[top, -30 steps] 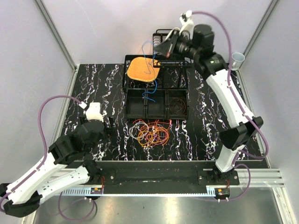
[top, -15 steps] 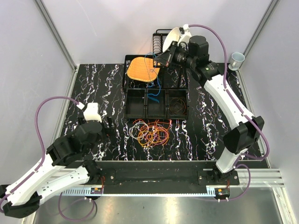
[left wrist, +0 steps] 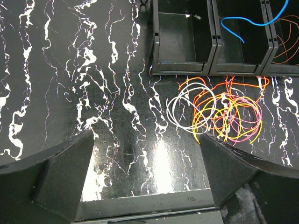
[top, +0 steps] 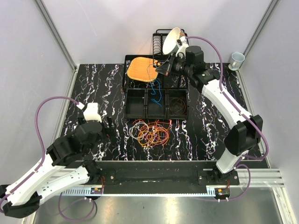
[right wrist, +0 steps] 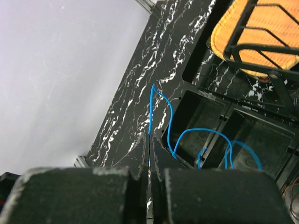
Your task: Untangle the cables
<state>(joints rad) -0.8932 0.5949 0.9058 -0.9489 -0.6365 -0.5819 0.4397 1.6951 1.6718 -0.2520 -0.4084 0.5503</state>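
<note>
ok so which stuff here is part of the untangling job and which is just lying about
Job: thin blue cable pinched in the right claw; tangled pile of orange, yellow, white and pink cables; black three-compartment bin, seemingly for sorted cables.
Lying about: round orange woven mat; white bowl; pale blue cup; black wire dish rack.

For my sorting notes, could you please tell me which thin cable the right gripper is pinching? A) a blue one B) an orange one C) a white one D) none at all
A: the right gripper is shut on the thin blue cable, which trails into the black plastic bin; the tangled orange and white loops lie apart in front of it.
</note>
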